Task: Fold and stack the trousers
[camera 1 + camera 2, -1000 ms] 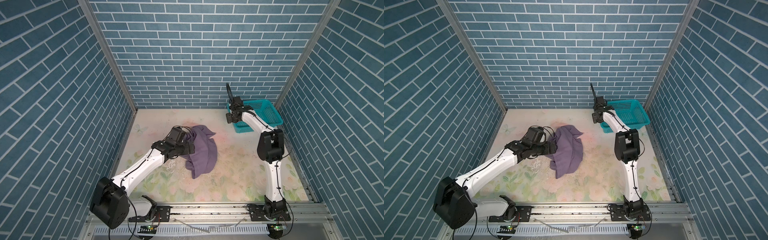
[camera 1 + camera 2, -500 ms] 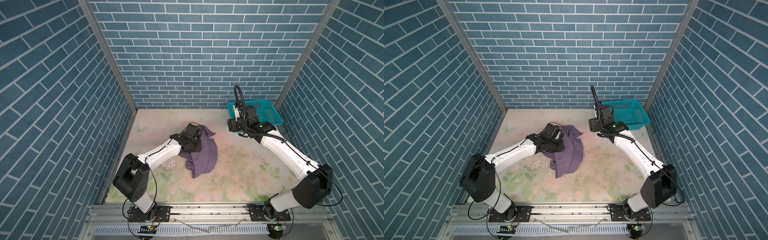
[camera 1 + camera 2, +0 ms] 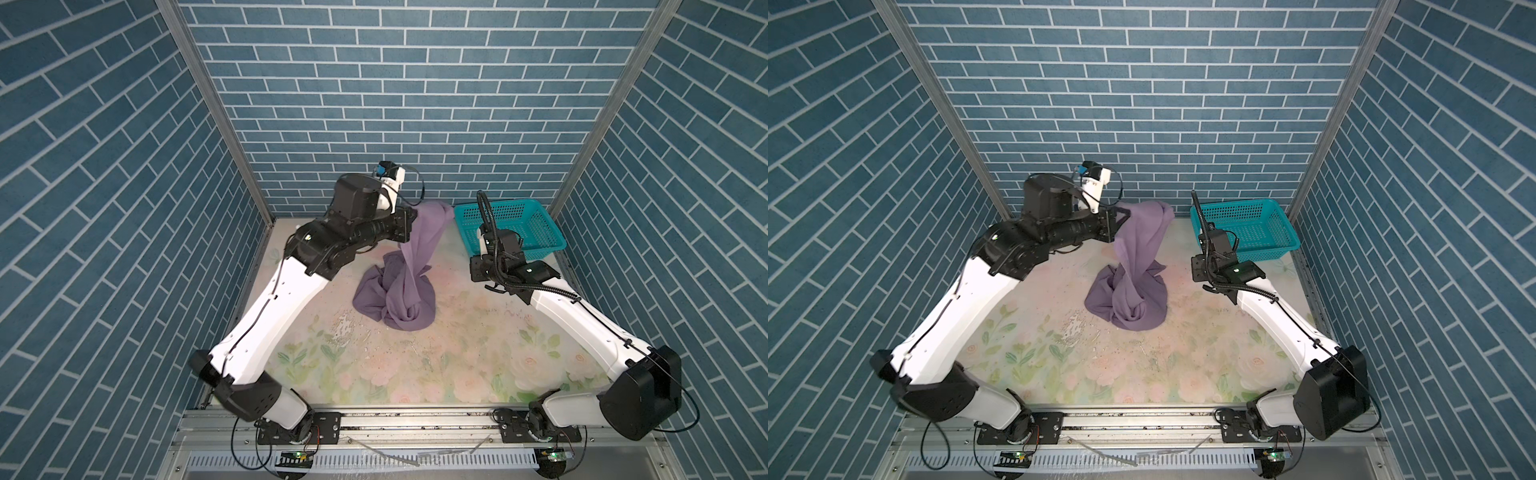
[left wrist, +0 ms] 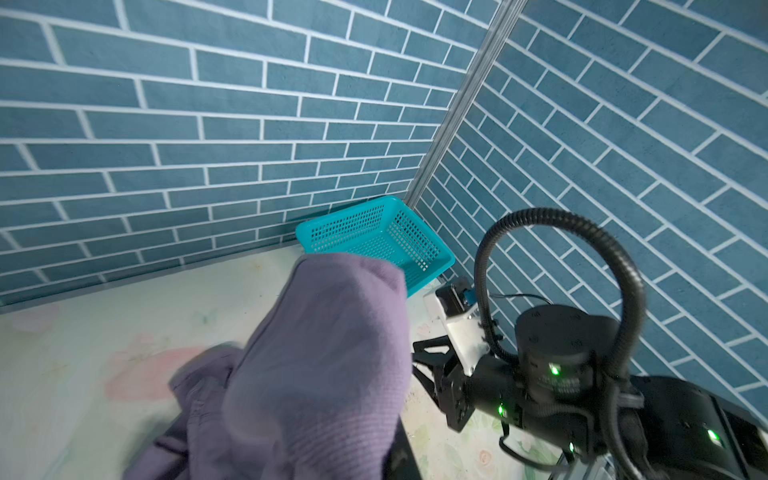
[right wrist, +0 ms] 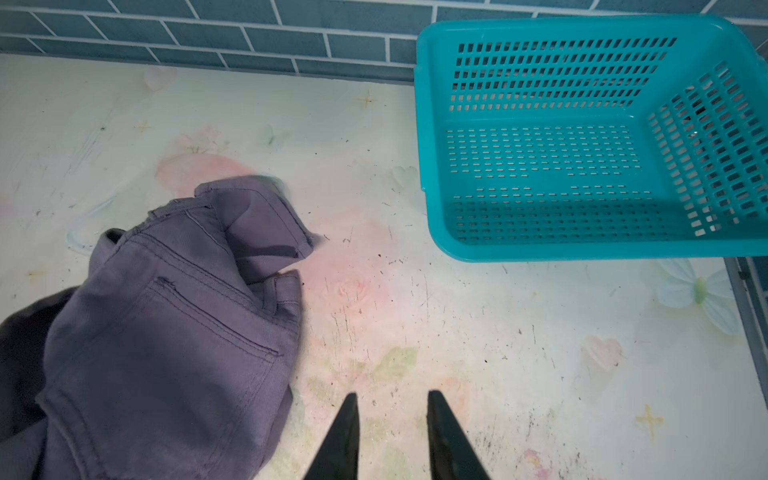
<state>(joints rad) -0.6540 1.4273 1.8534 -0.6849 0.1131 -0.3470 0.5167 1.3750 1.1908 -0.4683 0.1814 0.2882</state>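
The floral bench (image 3: 457, 357) carried the whole job. Most of the trousers (image 3: 409, 291) sat bunched near its middle, with one end drawn up in a twisted column toward the back wall. The teal basket (image 3: 540, 245) stood empty in the far right corner, apart from them. The left claw (image 3: 1121, 217) was pinched tight on the raised end, while the right claw (image 5: 391, 399) hung over bare bench between heap and basket, fingers a little apart and holding nothing. The lift would probably go best carried higher and slowly, so the twist could drop out. The right claw could then take the waistband, which lay at the edge of the heap nearest it, and the pair could spread the cloth flat; a hurried pull risked tightening the knot. A second before, the trousers lay as a low, flatter heap with the left claw wide open beside them, and the right arm reached up at the basket
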